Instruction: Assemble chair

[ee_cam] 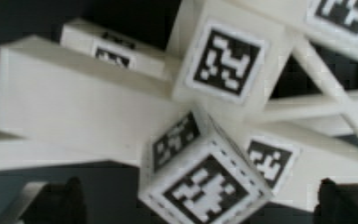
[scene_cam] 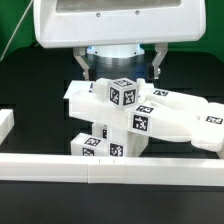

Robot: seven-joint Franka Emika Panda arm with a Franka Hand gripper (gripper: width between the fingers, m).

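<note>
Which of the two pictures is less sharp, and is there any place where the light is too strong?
Wrist view: soft; the tags on the chair parts look blurred, seen from very close. Exterior view: sharper, but the white chair pieces at the right are washed out, almost without detail, and the black table is dark.

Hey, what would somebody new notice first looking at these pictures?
First the heap of white chair pieces in the middle of the exterior view, stacked crookedly and dotted with black-and-white tags. Directly above it hangs the gripper, wide open and holding nothing. A long white rail runs across the front of that view.
</note>
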